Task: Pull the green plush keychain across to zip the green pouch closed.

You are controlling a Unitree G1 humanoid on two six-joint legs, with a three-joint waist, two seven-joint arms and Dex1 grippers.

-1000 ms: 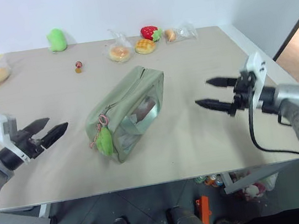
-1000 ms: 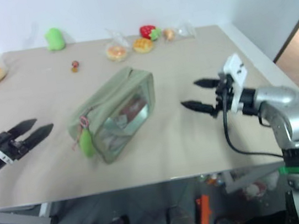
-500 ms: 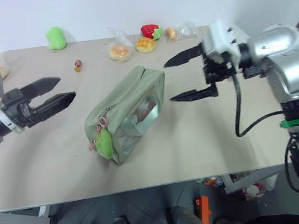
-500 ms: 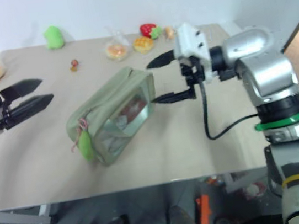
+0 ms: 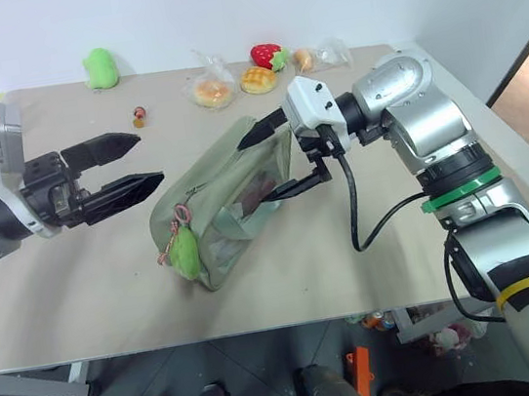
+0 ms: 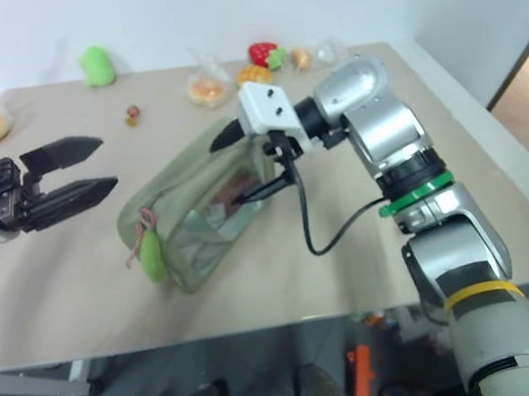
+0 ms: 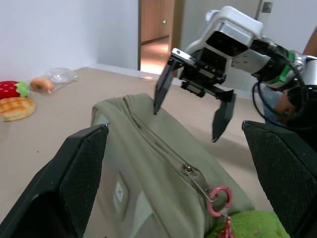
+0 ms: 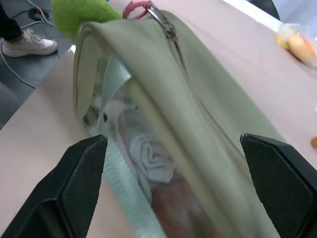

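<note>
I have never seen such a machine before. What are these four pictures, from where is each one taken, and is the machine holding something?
This is a humanoid robot with two arms, each ending in a pincer of two black fingers. Two pictures come from cameras in its head, looking down over a beige table. The other two come from cameras on its wrists, looking along each pincer's fingers.

In the middle lies the green pouch, with the green plush keychain hanging at its near end on a pink ring. The right pincer is open around the pouch's far end, one finger on each side. The left pincer is open in the air beside the pouch. Neither holds anything yet.

Along the far edge lie toy breads in clear packets, a toy strawberry and a green plush blob.
</note>
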